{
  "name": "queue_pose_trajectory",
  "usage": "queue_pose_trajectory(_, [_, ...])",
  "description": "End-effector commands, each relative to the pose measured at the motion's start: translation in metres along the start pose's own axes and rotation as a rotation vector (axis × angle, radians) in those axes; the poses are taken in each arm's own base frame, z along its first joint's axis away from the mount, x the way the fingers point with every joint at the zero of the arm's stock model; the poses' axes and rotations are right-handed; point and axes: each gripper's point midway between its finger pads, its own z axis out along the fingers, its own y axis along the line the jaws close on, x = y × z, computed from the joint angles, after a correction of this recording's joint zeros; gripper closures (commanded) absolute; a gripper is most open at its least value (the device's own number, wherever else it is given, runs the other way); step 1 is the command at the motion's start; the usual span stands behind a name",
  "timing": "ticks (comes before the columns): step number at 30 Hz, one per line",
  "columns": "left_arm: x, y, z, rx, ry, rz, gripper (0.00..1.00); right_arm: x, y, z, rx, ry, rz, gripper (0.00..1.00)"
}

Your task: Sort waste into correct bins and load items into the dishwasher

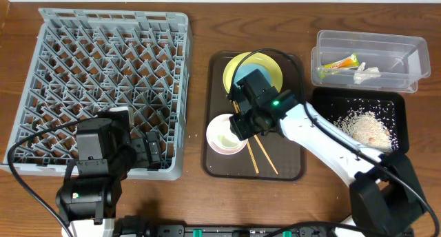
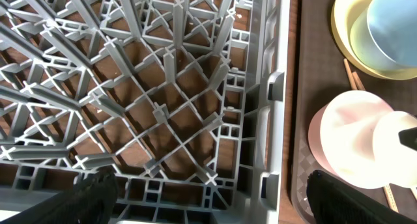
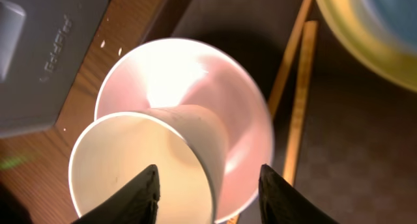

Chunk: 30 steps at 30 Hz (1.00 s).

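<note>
The small white cup lies tilted inside the pale pink bowl on the brown serving tray. My right gripper is open just above them, one finger over the cup's mouth, the other past the bowl's rim. The light blue bowl sits on the yellow plate behind. Chopsticks lie on the serving tray. My left gripper is open over the near right corner of the grey dish rack. The wrapper and crumpled paper lie in the clear tub; rice scraps lie in the black tray.
The dish rack holds no dishes in view. The serving tray stands between the rack and the two bins. My right arm reaches across the black tray's near left corner.
</note>
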Motion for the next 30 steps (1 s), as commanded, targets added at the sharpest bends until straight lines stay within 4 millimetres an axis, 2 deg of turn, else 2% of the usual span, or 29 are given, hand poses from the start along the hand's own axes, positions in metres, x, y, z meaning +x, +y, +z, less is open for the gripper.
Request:
queue_pose_trajectory(1, [-0.005, -0.003, -0.004, 0.013, -0.014, -0.005, 0.06, 0.008, 0.001, 0.014, 0.007, 0.043, 0.028, 0.65])
queue_pose_trajectory(5, [-0.005, -0.003, -0.004, 0.013, -0.014, -0.005, 0.06, 0.014, -0.002, 0.025, 0.013, 0.078, 0.042, 0.8])
queue_pose_trajectory(8, [-0.005, -0.003, -0.004, 0.013, -0.014, -0.005, 0.06, 0.016, -0.004, 0.028, 0.017, 0.087, 0.053, 0.96])
queue_pose_trajectory(11, [-0.005, -0.003, -0.004, 0.013, -0.014, -0.005, 0.06, 0.01, -0.005, 0.023, 0.015, 0.064, 0.057, 0.99])
queue_pose_trajectory(15, [-0.005, -0.003, -0.004, 0.013, -0.014, -0.005, 0.06, -0.014, -0.009, -0.008, 0.008, -0.026, 0.075, 0.99])
queue_pose_trajectory(16, [-0.005, -0.003, -0.004, 0.013, -0.014, -0.005, 0.06, -0.026, -0.011, -0.028, 0.004, -0.08, 0.079, 0.99])
queue_pose_trajectory(19, [-0.005, -0.003, -0.004, 0.013, -0.015, -0.005, 0.06, -0.046, -0.017, -0.065, -0.003, -0.188, 0.087, 0.99])
queue_pose_trajectory(21, [-0.007, -0.003, -0.004, 0.015, -0.021, -0.017, 0.06, -0.055, -0.024, -0.088, 0.001, -0.256, 0.102, 0.99])
queue_pose_trajectory(24, [-0.013, -0.01, -0.004, 0.055, -0.042, -0.096, 0.06, -0.059, -0.028, -0.108, -0.037, -0.303, 0.122, 0.99])
queue_pose_trajectory(30, [-0.032, -0.062, -0.002, 0.369, -0.027, -0.194, 0.06, -0.071, 0.018, -0.134, -0.43, -0.338, 0.063, 0.99])
